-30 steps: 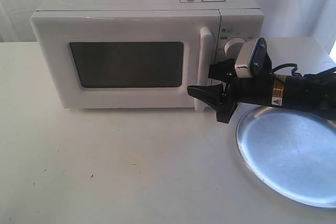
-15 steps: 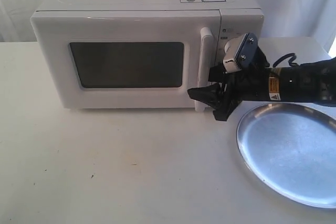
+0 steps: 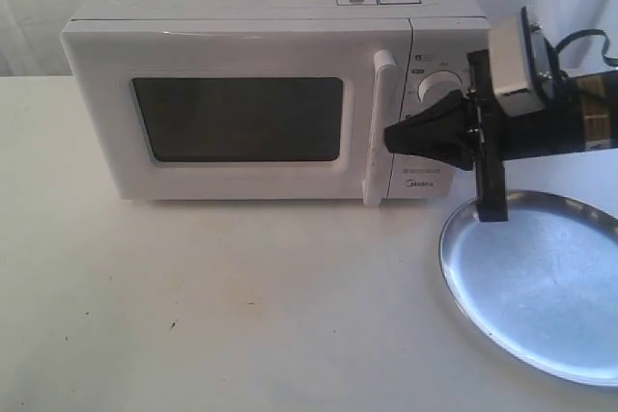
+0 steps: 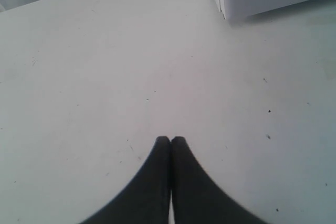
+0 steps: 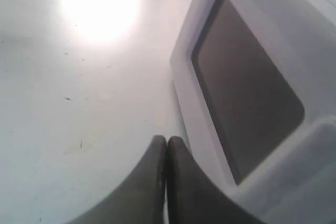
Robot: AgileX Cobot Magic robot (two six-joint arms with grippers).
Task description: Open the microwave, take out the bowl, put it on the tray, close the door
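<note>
Black right hand (image 3: 390,136), closed, points level at the door handle (image 3: 378,103).

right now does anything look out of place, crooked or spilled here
Nothing stands out. The microwave sits square with its door shut, and the silver tray lies flat beside it. The table shows only a few tiny dark specks. The right tool, shut, sits by the door handle.
</note>
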